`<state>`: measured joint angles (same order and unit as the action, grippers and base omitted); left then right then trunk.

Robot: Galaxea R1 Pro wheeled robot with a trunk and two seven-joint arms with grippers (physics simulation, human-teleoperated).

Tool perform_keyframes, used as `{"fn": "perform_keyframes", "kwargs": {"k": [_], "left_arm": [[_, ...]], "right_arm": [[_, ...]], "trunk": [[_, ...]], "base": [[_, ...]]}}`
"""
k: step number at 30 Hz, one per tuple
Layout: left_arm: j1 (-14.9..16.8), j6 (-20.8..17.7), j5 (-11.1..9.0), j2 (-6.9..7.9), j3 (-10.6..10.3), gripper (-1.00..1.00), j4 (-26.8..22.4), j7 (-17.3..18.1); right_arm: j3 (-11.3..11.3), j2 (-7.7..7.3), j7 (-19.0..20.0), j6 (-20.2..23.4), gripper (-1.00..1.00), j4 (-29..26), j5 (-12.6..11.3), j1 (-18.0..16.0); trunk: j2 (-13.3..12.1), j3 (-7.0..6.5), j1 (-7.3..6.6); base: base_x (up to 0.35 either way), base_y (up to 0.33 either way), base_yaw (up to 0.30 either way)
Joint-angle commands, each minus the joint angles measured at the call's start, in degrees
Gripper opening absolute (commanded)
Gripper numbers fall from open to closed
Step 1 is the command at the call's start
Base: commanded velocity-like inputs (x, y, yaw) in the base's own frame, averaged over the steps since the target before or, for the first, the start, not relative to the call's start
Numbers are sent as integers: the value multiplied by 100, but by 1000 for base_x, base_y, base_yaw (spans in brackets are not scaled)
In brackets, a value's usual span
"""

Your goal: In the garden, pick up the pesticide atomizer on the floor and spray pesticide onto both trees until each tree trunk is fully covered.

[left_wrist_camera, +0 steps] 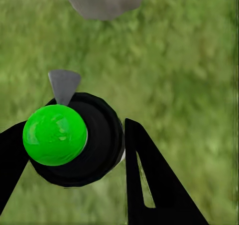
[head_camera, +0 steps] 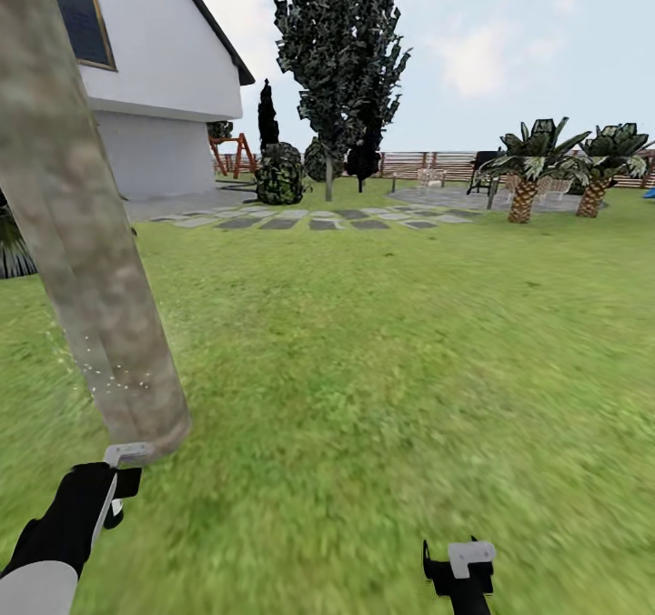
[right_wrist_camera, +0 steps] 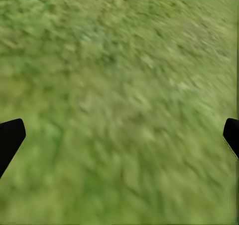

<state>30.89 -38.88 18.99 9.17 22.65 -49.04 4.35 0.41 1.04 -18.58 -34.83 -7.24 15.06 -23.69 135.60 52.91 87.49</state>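
Landmark: thick, straight, mottled grey-brown tree trunk (head_camera: 86,233), leaning across the head view and meeting the green grass lawn (head_camera: 382,360) just ahead of the left arm.

Left gripper (left_wrist_camera: 74,150): closed around the black-bodied pesticide atomizer with a glossy green ball top (left_wrist_camera: 55,135); one black finger (left_wrist_camera: 149,185) lies against its flank, the other at the opposite side.

Reason for the hold: the atomizer's grey nozzle tip (left_wrist_camera: 63,84) faces the trunk's base, judged so that spray lands on the bark, not the grass.

Atomizer position: just short of the trunk's foot, near but not touching it; in the head view its green top is mostly hidden behind the left gripper.

Pesticide: faint white specks (head_camera: 114,374) on and beside the lower trunk; the upper trunk shows none, so coverage is judged incomplete.

Right gripper (head_camera: 459,565): fingers spread wide, nothing between them, held low over bare lawn well to the side of the trunk, judged parked out of the spray line.

Second tree: not identified with certainty.
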Motion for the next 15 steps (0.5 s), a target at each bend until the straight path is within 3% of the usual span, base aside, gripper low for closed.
{"fn": "perform_keyframes", "kwargs": {"k": [1, 6, 15], "left_arm": [[3, -23, 61, -3, 12, -100, -9, 48], [4, -23, 61, -3, 6, -100, -9, 40], [4, -23, 61, -3, 4, -100, -9, 39]], "right_arm": [[3, 1, -58, 2, 100, 5, 58, -4], [3, 1, -58, 0, 100, 6, 58, -4], [3, 10, -58, -1, 100, 7, 58, -4]], "trunk": [[2, 6, 1], [2, 6, 1], [2, 6, 1]], "base": [[235, -193, 0], [238, -191, 50], [238, -191, 261]]}}
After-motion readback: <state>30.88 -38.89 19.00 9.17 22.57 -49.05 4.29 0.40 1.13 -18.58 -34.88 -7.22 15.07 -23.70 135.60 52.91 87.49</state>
